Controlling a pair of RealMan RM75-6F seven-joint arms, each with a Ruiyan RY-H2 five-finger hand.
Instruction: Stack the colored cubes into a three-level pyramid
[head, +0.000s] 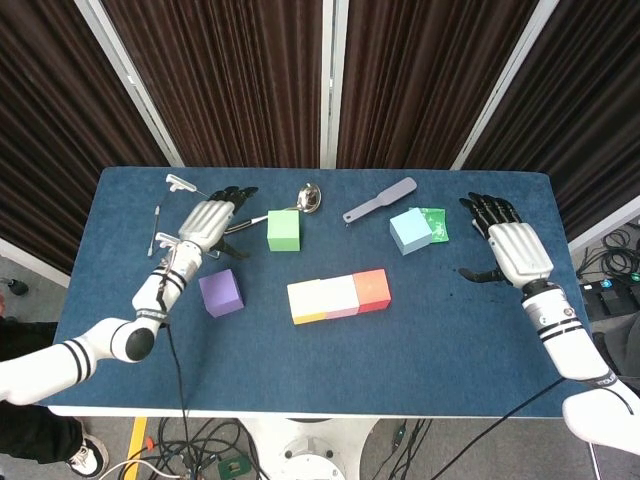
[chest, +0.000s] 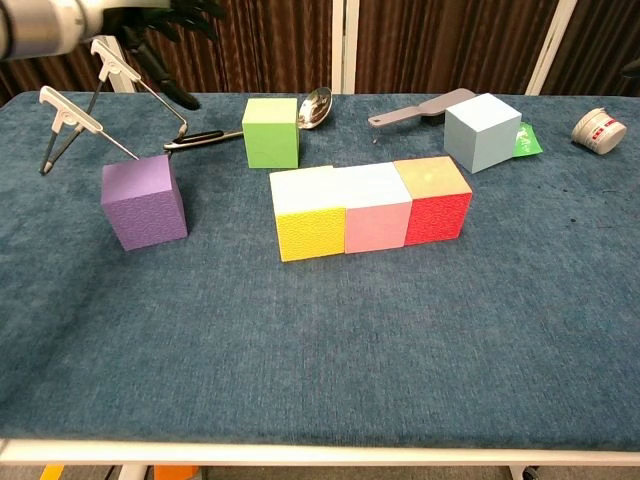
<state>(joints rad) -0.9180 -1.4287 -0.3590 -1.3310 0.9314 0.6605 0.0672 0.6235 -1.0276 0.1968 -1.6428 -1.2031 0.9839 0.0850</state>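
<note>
A yellow cube (head: 307, 301) (chest: 309, 216), a pink cube (head: 338, 296) (chest: 376, 211) and a red cube (head: 372, 290) (chest: 435, 201) form a touching row mid-table. Apart from it stand a purple cube (head: 220, 293) (chest: 145, 201) at the left, a green cube (head: 284, 230) (chest: 271, 132) behind the row, and a light blue cube (head: 410, 231) (chest: 482, 132) at the back right. My left hand (head: 208, 221) (chest: 150, 22) hovers open between the purple and green cubes, holding nothing. Near the right table edge my right hand (head: 514, 247) is open and empty, right of the blue cube.
A wire stand (head: 185, 228) (chest: 100, 85) sits at the back left under my left hand. A spoon (head: 300, 200) (chest: 302, 108) lies behind the green cube, a grey spatula (head: 380, 199) (chest: 424, 108) further right. A green packet (head: 436, 223) touches the blue cube; a small cup (chest: 598, 129) stands far right.
</note>
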